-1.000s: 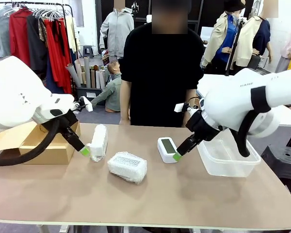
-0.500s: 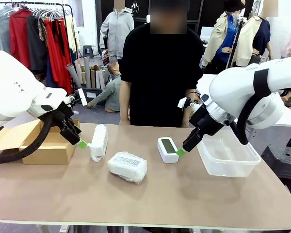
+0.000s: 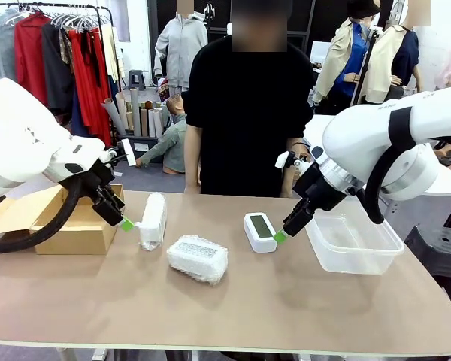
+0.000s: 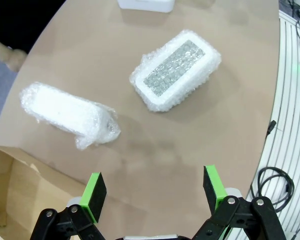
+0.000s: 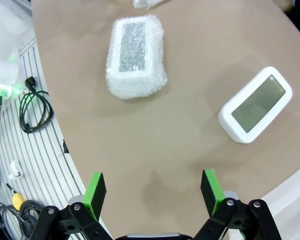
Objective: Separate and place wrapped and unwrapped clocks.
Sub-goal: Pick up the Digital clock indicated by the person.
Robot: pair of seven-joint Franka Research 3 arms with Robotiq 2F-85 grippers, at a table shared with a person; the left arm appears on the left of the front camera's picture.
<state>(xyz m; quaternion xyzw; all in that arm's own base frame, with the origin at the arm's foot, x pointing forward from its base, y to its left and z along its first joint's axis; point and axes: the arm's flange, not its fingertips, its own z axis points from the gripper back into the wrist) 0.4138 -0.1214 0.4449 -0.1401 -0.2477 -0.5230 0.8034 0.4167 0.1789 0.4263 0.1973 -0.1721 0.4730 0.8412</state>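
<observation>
Two bubble-wrapped clocks lie on the tan table: one (image 3: 152,219) (image 4: 67,114) at the far left, one (image 3: 198,258) (image 4: 175,74) (image 5: 136,55) in the middle. The bare white clock (image 3: 259,231) (image 5: 256,104) with a grey-green screen stands right of centre. My left gripper (image 3: 125,222) (image 4: 154,192) hovers open just left of the far wrapped clock, holding nothing. Just right of the bare clock, my right gripper (image 3: 279,236) (image 5: 153,191) hangs open and empty.
An open cardboard box (image 3: 69,222) (image 4: 10,185) sits at the table's left end. A clear plastic tub (image 3: 353,244) stands at the right. A person in black (image 3: 248,113) stands at the far edge.
Both grippers have risen slightly. The clocks have not moved.
</observation>
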